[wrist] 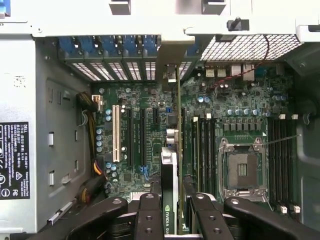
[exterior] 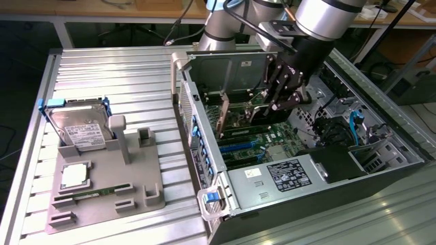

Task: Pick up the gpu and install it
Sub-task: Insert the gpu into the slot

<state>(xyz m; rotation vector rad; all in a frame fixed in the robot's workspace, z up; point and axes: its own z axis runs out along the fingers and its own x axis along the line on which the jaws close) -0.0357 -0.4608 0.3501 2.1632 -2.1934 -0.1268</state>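
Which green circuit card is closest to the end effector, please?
The thin green gpu card with silver bracket, on edge inside the computer case, gripped by the end effector; the narrow green memory stick lies outside on the grey tray.

The gpu (wrist: pixel 169 200) bears an NVIDIA label.

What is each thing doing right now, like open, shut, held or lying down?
Black computer case, side open.
Thin green gpu card, upright inside the case.
Black robot gripper, shut on the gpu card.
Silver hard drive, standing in the grey holder.
Silver processor socket, empty.
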